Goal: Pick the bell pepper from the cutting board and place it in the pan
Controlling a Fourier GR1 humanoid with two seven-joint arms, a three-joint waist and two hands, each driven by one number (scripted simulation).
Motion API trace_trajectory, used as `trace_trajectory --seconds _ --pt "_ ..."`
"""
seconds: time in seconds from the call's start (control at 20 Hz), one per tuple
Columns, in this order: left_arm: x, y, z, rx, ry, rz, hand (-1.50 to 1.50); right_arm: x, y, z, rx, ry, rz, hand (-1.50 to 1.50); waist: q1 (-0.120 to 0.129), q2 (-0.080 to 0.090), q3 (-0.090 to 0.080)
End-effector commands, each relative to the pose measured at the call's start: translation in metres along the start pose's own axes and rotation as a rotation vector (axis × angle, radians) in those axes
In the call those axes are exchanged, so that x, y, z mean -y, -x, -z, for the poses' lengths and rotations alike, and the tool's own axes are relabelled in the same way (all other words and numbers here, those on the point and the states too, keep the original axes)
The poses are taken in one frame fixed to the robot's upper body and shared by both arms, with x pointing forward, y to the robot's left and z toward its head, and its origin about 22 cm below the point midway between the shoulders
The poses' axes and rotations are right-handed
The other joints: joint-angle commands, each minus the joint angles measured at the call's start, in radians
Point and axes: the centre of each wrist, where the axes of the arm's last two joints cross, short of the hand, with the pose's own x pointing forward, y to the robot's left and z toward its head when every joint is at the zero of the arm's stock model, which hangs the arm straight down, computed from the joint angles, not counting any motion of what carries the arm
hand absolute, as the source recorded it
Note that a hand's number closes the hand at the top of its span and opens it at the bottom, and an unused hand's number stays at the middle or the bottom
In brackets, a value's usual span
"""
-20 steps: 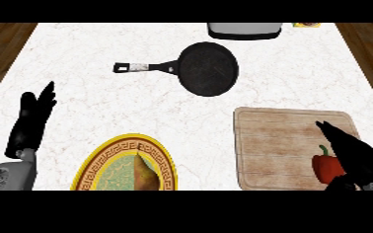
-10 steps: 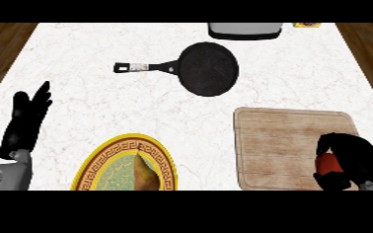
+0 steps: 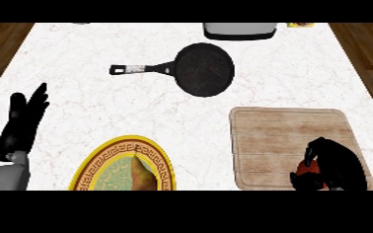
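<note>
White marbled counter [image 3: 87,103] fills the view, with brown wood floor seen at both upper corners. Nearest, at the lower right, the black right hand [image 3: 336,167] is curled over the red bell pepper [image 3: 307,170], of which only a red patch is seen between thumb and fingers; the pepper sits on the lower right corner of the pale wooden square cutting board [image 3: 287,135]. At the lower left edge the black left hand [image 3: 22,121] is held open, fingers straight and up, at rest. Between them, at the bottom, a round plate with a yellow patterned rim [image 3: 102,158] is cut off by the view. Farther up, well apart from the board, lies the black round frying pan [image 3: 205,69], its handle pointing left. At the far edge a grey pot [image 3: 241,29] is partly seen. For this step, the grasp is best confirmed before the pepper is lifted straight up, then carried up and leftward over the pan's centre and lowered before the fingers are released.
</note>
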Motion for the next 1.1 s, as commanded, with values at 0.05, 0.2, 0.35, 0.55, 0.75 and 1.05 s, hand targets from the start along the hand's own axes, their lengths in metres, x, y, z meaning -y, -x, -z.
trace_trajectory --seconds 0.05,0.2,0.35,0.55,0.75,1.05 --pt "-0.006 0.01 -0.003 -0.025 -0.016 0.006 0.0 -0.03 -0.038 -0.037 -0.336 -0.005 0.22 1.5 -0.026 -0.006 0.001" --pt "-0.007 0.009 -0.003 -0.018 -0.008 0.007 0.0 -0.014 -0.067 -0.065 -0.348 0.175 0.294 1.5 -0.009 -0.009 0.001" --pt "-0.001 0.003 -0.001 0.001 0.006 0.012 0.0 0.007 -0.095 -0.083 -0.303 0.451 0.285 1.5 0.01 -0.008 -0.002" --pt "0.006 -0.008 0.003 0.016 0.022 0.011 0.0 0.024 -0.128 -0.113 -0.234 0.644 0.317 1.5 0.021 -0.002 0.001" --pt "0.014 -0.003 0.003 0.014 0.03 0.015 0.0 0.02 -0.151 -0.133 -0.218 0.677 0.307 1.5 0.031 0.007 0.003" --pt "0.014 -0.006 -0.001 0.044 0.048 0.027 0.0 0.049 -0.171 -0.101 -0.234 0.725 0.39 1.5 0.06 0.013 0.007"
